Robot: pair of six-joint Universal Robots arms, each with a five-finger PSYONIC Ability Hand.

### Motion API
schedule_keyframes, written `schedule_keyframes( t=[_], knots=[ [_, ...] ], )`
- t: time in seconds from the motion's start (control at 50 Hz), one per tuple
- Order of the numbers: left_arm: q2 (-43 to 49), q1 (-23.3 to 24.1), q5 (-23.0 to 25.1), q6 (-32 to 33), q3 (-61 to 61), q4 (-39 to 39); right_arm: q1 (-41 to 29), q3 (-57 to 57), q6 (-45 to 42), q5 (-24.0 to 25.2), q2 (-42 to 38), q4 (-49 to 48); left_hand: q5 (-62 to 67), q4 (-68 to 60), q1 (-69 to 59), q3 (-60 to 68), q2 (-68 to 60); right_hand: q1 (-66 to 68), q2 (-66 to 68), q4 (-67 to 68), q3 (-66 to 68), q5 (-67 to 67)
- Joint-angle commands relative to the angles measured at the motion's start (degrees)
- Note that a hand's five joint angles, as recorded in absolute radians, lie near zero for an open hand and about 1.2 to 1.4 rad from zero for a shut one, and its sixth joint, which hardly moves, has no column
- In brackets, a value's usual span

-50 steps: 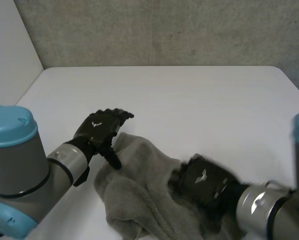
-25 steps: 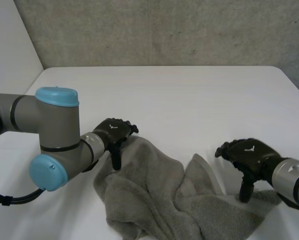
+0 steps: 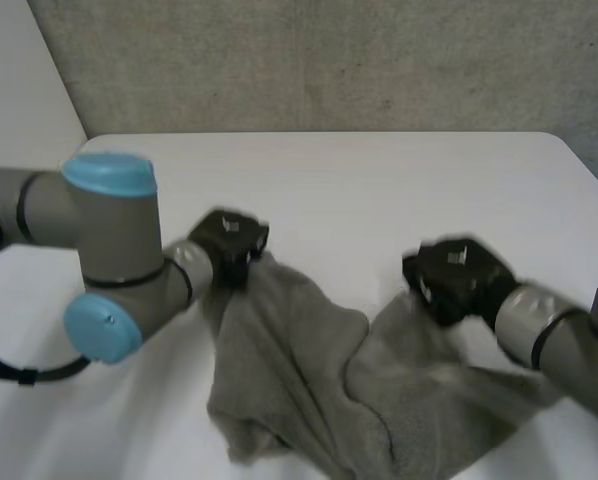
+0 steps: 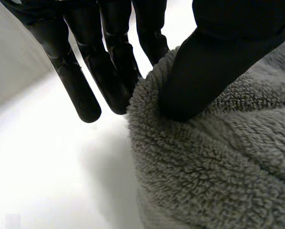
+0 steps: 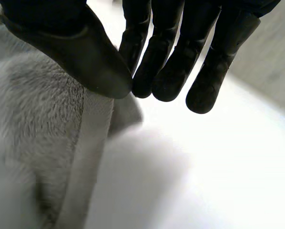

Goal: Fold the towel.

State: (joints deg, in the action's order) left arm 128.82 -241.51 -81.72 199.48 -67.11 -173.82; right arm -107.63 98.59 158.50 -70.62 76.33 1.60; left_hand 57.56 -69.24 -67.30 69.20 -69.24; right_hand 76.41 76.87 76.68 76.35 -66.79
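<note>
White counter (image 3: 379, 180), grey towel (image 3: 299, 370); left hand (image 3: 229, 235) and right hand (image 3: 457, 275) each pinch its edge, fingers (image 4: 80, 90) against thumb.

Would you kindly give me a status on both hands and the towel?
Left hand pinching towel at a corner. Right hand pinching its hemmed edge. Towel bunched, not yet folded, on table. Nothing in the way.

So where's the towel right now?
In the head view, the towel lies crumpled on the white table, near side, between the left hand and right hand.
</note>
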Motion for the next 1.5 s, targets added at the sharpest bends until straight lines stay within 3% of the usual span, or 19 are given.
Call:
schedule_keyframes(
  t=[0.02,0.08,0.16,0.22,0.34,0.38,0.5,0.54,0.56,0.58,0.66,0.8,0.92,1.02,1.22,1.36,1.4,1.46,1.5],
  knots=[
    [-3.75,-0.01,-7.66,-2.34,14.20,-9.52,0.48,-16.47,3.12,-0.05,0.66,-12.61,12.44,-10.76,-12.70,10.80,-10.76,3.59,3.13,3.32,3.65,-3.21],
    [-7.16,-0.36,-12.39,-7.24,18.58,-15.73,0.93,-18.08,5.93,-1.01,3.02,-27.88,12.44,-10.76,-12.70,10.80,-10.76,3.59,3.13,3.32,3.65,-3.21],
    [-12.62,-1.15,-14.52,-16.20,17.90,-20.85,0.93,-17.99,7.79,-3.04,6.91,-35.26,12.44,-10.76,-12.70,10.80,-10.76,3.59,3.13,3.32,3.65,-3.21],
    [-13.95,-1.24,-14.43,-18.25,15.78,-20.68,1.19,-18.34,8.05,-3.13,7.26,-29.90,12.44,-10.76,-12.70,10.80,-10.76,3.59,3.13,3.32,3.65,-3.21],
    [-19.04,-3.52,-12.94,-20.80,-6.76,-19.36,1.10,-15.18,6.29,1.53,3.92,-17.42,12.44,-10.76,-12.70,10.80,-10.76,3.59,3.13,3.32,3.65,-3.21],
    [-19.39,-3.70,-12.50,-20.80,-11.59,-19.36,0.84,-13.08,0.35,4.25,0.77,-10.59,12.44,-10.76,-12.70,10.80,-10.76,3.59,3.13,3.32,3.65,-3.21],
    [-20.97,-6.59,-11.80,-20.71,-28.12,-19.36,0.49,-10.00,-12.25,4.26,-2.94,-4.06,12.44,-10.76,-12.70,10.80,-10.76,3.59,3.13,3.32,3.65,-3.21],
    [-22.11,-7.04,-11.45,-20.71,-31.64,-19.62,0.49,-8.77,-17.06,4.00,-4.95,-2.74,12.44,-10.76,-12.70,10.80,-10.76,-17.39,-17.84,-17.66,-17.33,17.77],
    [-23.60,-7.30,-10.92,-20.36,-34.46,-19.63,0.49,-8.76,-17.08,3.99,-4.96,-2.74,12.44,-10.76,-12.70,10.80,-10.76,-17.54,-18.00,-17.82,-17.49,17.92],
    [-23.62,-7.30,-10.92,-20.36,-34.49,-19.63,0.49,-8.59,-17.52,3.47,-5.83,-2.65,12.44,-10.76,-12.70,10.80,-10.76,-33.03,-33.49,-33.30,-32.97,33.41],
    [-29.74,-8.97,-8.46,-18.00,-40.27,-19.54,0.31,-9.12,-17.17,1.45,-6.89,-2.65,12.44,-10.76,-12.70,10.80,-10.76,-43.62,-44.07,-43.89,-43.56,44.00],
    [-43.53,-10.82,-6.09,-15.62,-45.20,-19.36,-1.61,-14.29,-8.59,-3.39,-7.16,-2.74,12.44,-10.76,-12.70,10.80,-10.76,-60.41,-60.87,-60.69,-60.36,60.79],
    [-56.81,-11.08,-5.90,-15.53,-47.58,-19.10,-2.67,-20.45,2.51,-3.39,-8.74,-2.39,12.44,-10.76,-12.70,10.80,-10.76,-63.46,-63.92,-63.74,-63.41,63.85],
    [-63.06,-11.52,-5.91,-15.44,-49.25,-18.93,-6.35,-32.64,11.20,-2.78,-15.66,2.34,12.44,-10.76,-12.70,10.80,-10.76,-66.41,-66.87,-66.68,-66.35,66.79],
    [-65.98,-11.96,-5.99,-15.70,-51.19,-16.99,-12.95,-53.99,22.45,1.62,-34.81,9.65,12.44,-10.76,-12.70,10.80,-10.76,-66.41,-66.87,-66.68,-66.35,66.79],
    [-65.89,-13.02,-5.91,-15.97,-50.93,-16.90,-15.86,-67.30,24.31,0.48,-48.47,11.85,12.44,-10.76,-12.70,10.80,-10.76,-61.95,-62.41,-62.23,-61.90,62.33],
    [-65.89,-13.10,-5.91,-15.97,-50.66,-16.90,-16.73,-72.90,23.53,-3.10,-53.54,11.85,12.44,-10.76,-12.70,10.80,-10.76,-47.41,-47.87,-47.68,-47.35,47.79],
    [-65.89,-13.11,-5.90,-16.14,-50.22,-17.16,-16.83,-75.39,22.55,-5.41,-55.32,11.76,12.44,-10.76,-12.70,10.80,-10.76,-39.41,-39.87,-39.69,-39.36,39.79],
    [-65.89,-13.19,-5.91,-16.23,-49.96,-17.25,-16.83,-78.45,19.41,-9.00,-56.90,11.33,12.44,-10.76,-12.70,10.80,-10.76,-22.03,-22.48,-22.30,-21.97,22.41]
  ],
)
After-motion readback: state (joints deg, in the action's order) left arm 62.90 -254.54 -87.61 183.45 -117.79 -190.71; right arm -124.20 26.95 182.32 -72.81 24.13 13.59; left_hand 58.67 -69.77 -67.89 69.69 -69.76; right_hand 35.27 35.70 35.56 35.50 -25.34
